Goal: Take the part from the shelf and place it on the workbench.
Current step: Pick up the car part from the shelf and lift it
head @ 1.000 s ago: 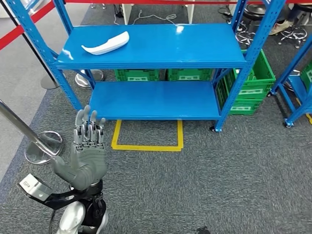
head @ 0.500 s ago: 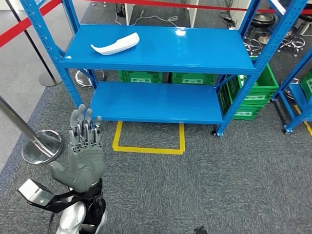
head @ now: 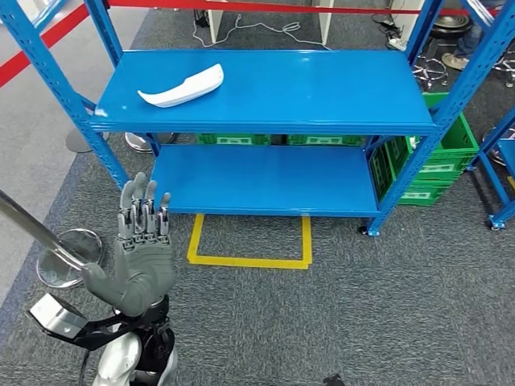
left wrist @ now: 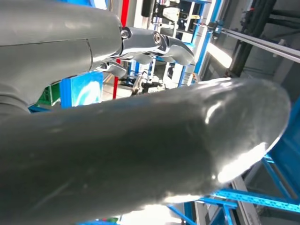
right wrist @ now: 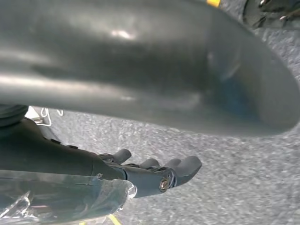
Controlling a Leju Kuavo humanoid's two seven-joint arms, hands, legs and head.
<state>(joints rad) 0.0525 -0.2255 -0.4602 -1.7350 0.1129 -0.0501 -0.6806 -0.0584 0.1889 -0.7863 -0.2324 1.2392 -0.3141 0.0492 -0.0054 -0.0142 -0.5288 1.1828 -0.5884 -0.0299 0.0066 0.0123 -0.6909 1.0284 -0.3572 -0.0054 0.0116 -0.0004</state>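
Note:
A white curved part point(head: 182, 87) lies on the left of the top level of the blue shelf point(head: 315, 88). My left hand point(head: 142, 257) is raised in front of the shelf, well below and short of the part, with its fingers spread upward and nothing in it. In the left wrist view its thumb point(left wrist: 148, 159) and its straight fingers point(left wrist: 155, 44) stand apart. My right hand point(right wrist: 141, 93) hangs over grey carpet, its fingers point(right wrist: 155, 173) stretched out and clear of the thumb, holding nothing.
The lower shelf level point(head: 261, 177) is bare. Green crates point(head: 437, 161) stand behind and right of the shelf. A yellow taped square point(head: 252, 241) marks the carpet in front. A stanchion base point(head: 63, 257) and its pole are at the left, and red barrier tape point(head: 36, 44) runs behind.
The whole picture has shifted, so the camera moved: the shelf now sits lower and a little more central. My left hand keeps the same raised, spread pose.

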